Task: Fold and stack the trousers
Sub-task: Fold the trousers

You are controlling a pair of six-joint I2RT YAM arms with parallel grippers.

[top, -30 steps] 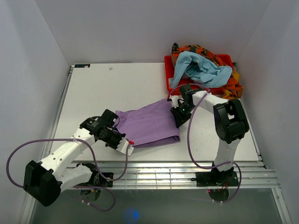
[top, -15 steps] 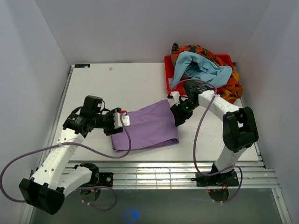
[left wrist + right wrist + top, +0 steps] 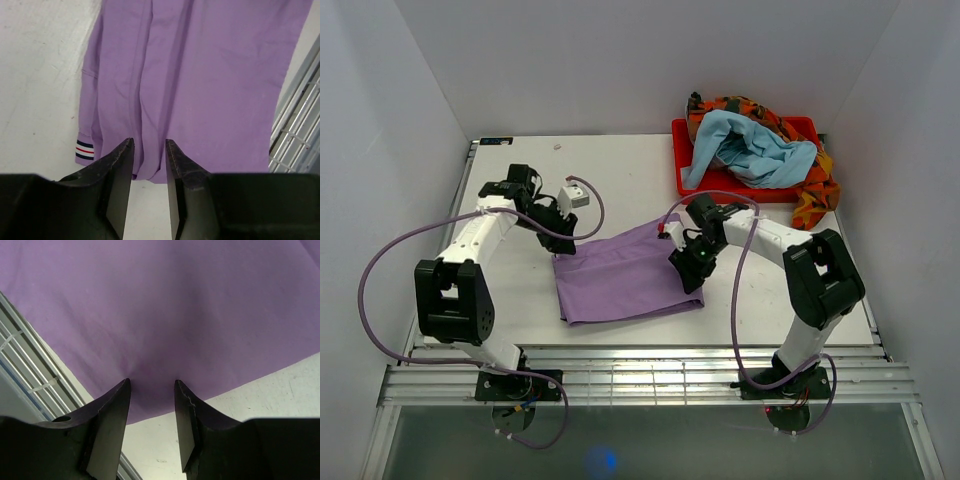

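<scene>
Trousers [image 3: 625, 275] look folded small, so left claw [image 3: 148, 142], narrowly open at one end, and right claw [image 3: 150, 382], part open and holding no cloth, should grip both ends evenly.

no readable text, labels, brands or numbers anywhere in these views.

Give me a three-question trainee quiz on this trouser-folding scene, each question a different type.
1. True or false: the trousers lie inside the red tray.
2. In the left wrist view, the striped band sits A) left of the fingers, B) between them, C) right of them.
3. Fill in: the left gripper and right gripper both stand ____.
Key: 1 false; 2 A; 3 open.
</scene>
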